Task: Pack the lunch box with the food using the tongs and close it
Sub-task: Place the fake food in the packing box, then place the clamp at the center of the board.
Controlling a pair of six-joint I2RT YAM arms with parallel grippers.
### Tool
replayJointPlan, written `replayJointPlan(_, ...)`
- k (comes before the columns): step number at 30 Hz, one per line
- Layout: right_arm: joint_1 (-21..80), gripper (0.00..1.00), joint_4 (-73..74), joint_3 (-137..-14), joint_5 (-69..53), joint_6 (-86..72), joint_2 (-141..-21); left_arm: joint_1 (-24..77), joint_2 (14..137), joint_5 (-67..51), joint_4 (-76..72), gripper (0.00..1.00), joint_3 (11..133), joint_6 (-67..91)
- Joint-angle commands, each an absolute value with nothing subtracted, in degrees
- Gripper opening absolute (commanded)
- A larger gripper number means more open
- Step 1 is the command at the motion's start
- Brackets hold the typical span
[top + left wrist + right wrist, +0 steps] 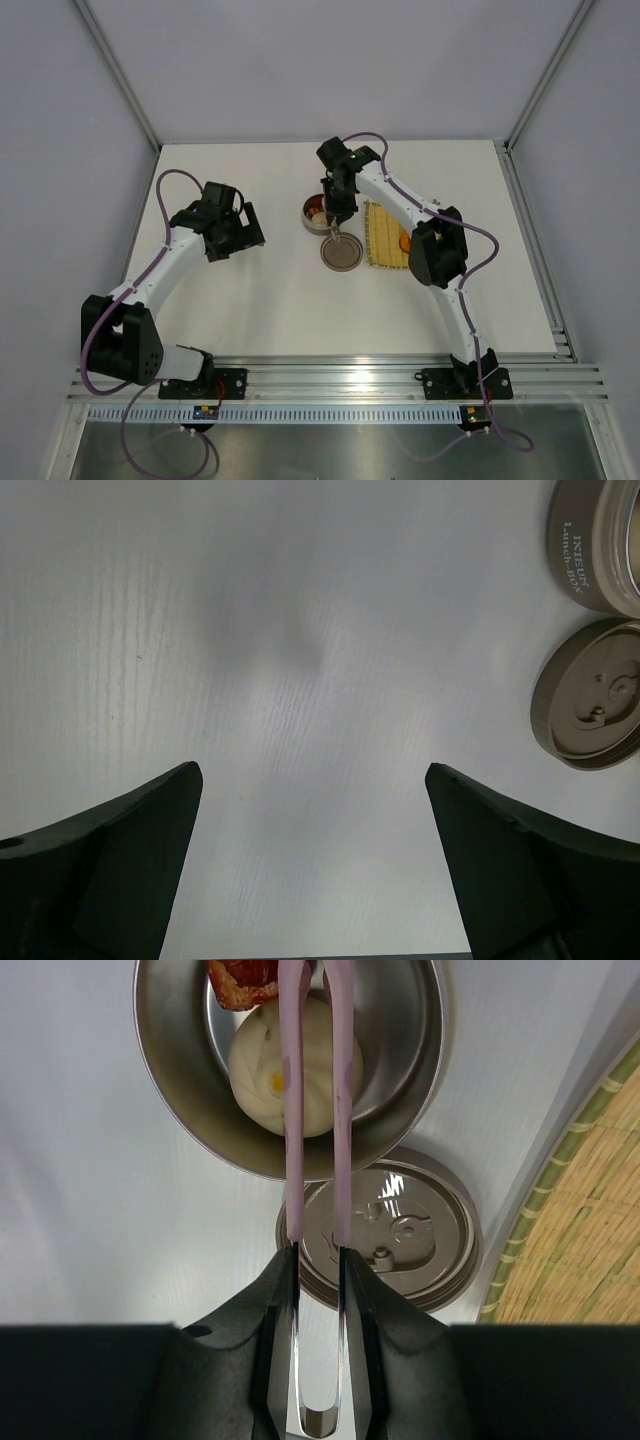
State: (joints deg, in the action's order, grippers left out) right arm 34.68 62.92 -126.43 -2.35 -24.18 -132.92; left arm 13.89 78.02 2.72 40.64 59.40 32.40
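The left gripper point(236, 228) hangs wide open over the table point(250, 320), at nine o'clock from the lunch box point(575, 542), whose wall reads "Lunch-Box". The lid point(340, 252) lies at its six o'clock. The right gripper point(315, 1255) pinches the tongs point(293, 1110), their tips inside the tin above a cream bun point(262, 1075) and a red-brown chunk point(238, 982).

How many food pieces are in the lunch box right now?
3 visible: a cream bun in the middle of the lunch box, a red-brown chunk beside it and a red piece beyond. The frame cuts the box off, so more may be hidden.
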Motion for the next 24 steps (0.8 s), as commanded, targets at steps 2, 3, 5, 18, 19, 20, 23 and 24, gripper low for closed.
replayJointPlan(2,35.3,0.30,62.9,-128.8,-0.4,-23.8,-126.2,13.5,75.8,3.6,39.6,0.99,59.7,31.8)
replayJointPlan(3,35.3,0.30,62.8,-128.3,0.8,-23.8,-124.8,13.5,75.8,3.6,39.6,0.99,59.7,31.9)
replayJointPlan(5,35.2,0.30,62.6,-127.7,3.2,-23.6,-123.2,13.6,75.8,3.5,39.6,0.99,59.7,31.8)
replayJointPlan(18,17.8,0.31,56.2,-101.5,9.0,-23.7,-103.2,13.4,75.4,3.6,39.5,0.99,59.5,30.9)
replayJointPlan(19,13.9,0.31,55.6,-99.4,9.3,-23.6,-102.0,13.5,75.6,3.3,39.5,0.99,59.6,30.9)
replayJointPlan(20,12.0,0.31,54.7,-95.8,9.3,-23.0,-100.7,13.5,75.8,3.2,39.4,0.99,59.7,30.9)
replayJointPlan(23,5.3,0.31,53.4,-91.2,9.7,-21.9,-97.2,13.4,76.0,2.5,39.2,0.99,59.9,31.1)
replayJointPlan(24,3.9,0.31,52.4,-88.8,9.8,-21.6,-96.2,13.4,76.2,2.4,39.1,0.99,60.0,31.2)
